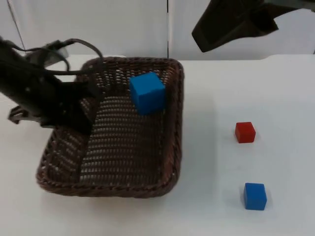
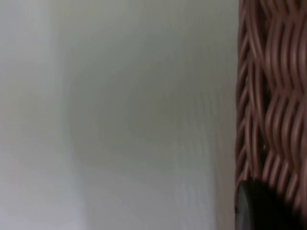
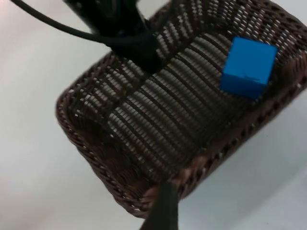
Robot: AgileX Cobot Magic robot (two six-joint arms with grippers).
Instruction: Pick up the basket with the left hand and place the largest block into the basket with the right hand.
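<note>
The brown wicker basket (image 1: 177, 123) sits tilted at the table's left, and my left gripper (image 1: 81, 115) is shut on its left rim. Seen from the left wrist, the basket's weave (image 2: 268, 96) runs right beside a black fingertip (image 2: 254, 206). The largest block, a blue cube (image 1: 147, 92), lies inside the basket against its far right wall. From the right wrist I look down on the cube (image 3: 248, 68), the basket (image 3: 96, 143) and the left arm (image 3: 129, 28). My right gripper (image 1: 206, 37) hangs high above the basket's far right corner, apart from the cube.
A small red block (image 1: 244, 132) and a small blue block (image 1: 255, 196) lie on the white table to the right of the basket. The grey partition wall (image 1: 123, 24) closes off the back.
</note>
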